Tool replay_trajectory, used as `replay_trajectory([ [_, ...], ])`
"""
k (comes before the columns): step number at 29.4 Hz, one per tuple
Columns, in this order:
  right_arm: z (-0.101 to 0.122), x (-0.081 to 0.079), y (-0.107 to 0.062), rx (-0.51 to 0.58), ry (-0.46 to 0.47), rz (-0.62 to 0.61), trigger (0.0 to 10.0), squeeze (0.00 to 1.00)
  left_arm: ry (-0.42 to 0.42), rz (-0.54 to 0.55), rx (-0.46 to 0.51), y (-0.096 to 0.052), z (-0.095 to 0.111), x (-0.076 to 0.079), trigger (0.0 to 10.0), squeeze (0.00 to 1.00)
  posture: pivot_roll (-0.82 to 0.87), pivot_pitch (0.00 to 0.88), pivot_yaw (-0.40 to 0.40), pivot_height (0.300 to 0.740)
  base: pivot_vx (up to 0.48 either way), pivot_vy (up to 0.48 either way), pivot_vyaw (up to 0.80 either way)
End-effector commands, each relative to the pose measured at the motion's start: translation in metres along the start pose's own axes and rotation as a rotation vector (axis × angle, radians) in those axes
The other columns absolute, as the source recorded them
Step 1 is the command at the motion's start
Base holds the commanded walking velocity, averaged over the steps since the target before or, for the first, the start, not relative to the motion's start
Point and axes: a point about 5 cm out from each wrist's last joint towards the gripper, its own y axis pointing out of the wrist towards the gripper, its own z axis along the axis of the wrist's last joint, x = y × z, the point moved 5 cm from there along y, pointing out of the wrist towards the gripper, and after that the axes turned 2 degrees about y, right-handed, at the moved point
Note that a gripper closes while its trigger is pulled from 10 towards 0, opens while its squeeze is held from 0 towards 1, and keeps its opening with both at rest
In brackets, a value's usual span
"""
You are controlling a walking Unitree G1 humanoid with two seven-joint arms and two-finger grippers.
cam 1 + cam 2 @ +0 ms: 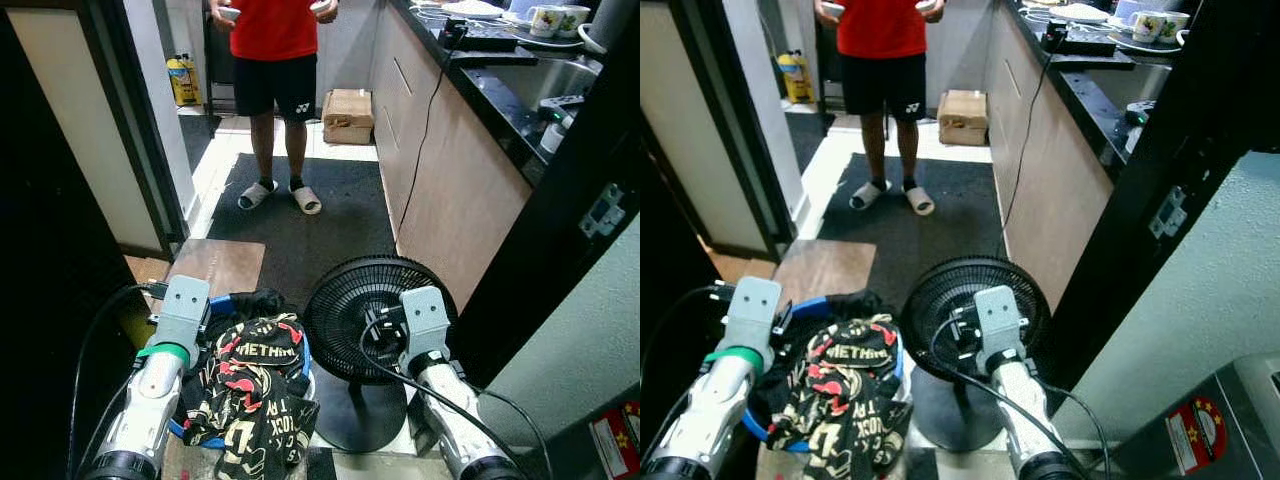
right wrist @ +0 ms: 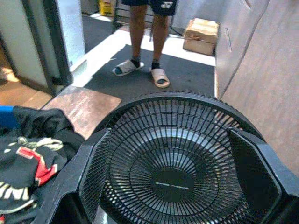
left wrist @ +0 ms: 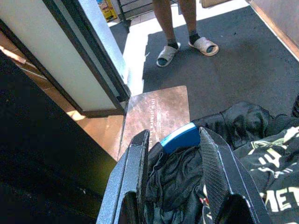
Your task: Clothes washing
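**A:** Which step of the washing is in hand, do you reckon?

**B:** Early, I'd judge: the laundry is gathered but not yet carried off. The blue basket (image 3: pixel 181 136) sits low before the robot, heaped with dark clothes (image 1: pixel 250 385), a black garment with pale and red lettering on top.

**A:** And the left gripper (image 3: pixel 180 179)?

**B:** Its two black fingers (image 3: pixel 133 177) stand spread apart, holding nothing. The basket's blue rim shows between the fingertips and just beyond them, with black cloth bunched in the gap. One finger lies outside the rim, the other over the clothes.

**A:** The right one?

**B:** The right gripper (image 2: pixel 180 186) is spread wide too, and empty. Straight ahead between its fingers is the black fan (image 2: pixel 180 154), close to the tips. The clothes lie off past one finger, beside the fan.

**A:** So what does the next move call for?

**B:** I'd say the left fingers must settle onto the rim and close there, taking plastic and not loose cloth. The right arm needs to swing away from the fan toward the basket's other side.

**A:** Anything in the way?

**B:** A person (image 1: pixel 272 60) in slippers stands on the dark mat (image 1: pixel 330 215), well beyond the fingertips.
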Motion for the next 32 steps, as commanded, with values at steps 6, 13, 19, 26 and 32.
replay_trajectory([
  [6,-0.009,-0.002,-0.006,-0.026,0.011,-0.02,10.0,0.0,0.01,-0.025,-0.007,-0.002,-0.003,0.01,10.0,0.0,0.05,0.019,0.009,0.74,0.0,0.0,0.0],
  [13,-0.011,0.003,-0.005,-0.033,0.007,-0.028,10.0,0.0,0.005,-0.013,0.0,0.002,0.0,0.009,10.0,0.0,0.05,0.026,0.008,0.74,0.0,0.0,0.0],
  [19,-0.01,0.006,-0.005,-0.031,0.009,-0.044,10.0,0.0,0.005,-0.016,0.0,0.0,-0.001,0.011,10.0,0.0,0.05,0.026,0.008,0.74,0.0,0.0,0.0],
  [26,-0.012,0.007,-0.006,-0.033,0.007,-0.051,10.0,0.0,-0.002,-0.029,0.002,0.0,0.0,0.015,10.0,0.0,0.05,0.026,0.01,0.74,0.0,0.0,0.0],
  [32,-0.013,0.006,-0.007,-0.038,0.012,-0.041,10.0,0.0,-0.017,-0.038,0.017,0.0,0.003,0.016,10.0,0.0,0.06,0.027,0.01,0.74,0.0,0.0,0.12],
])
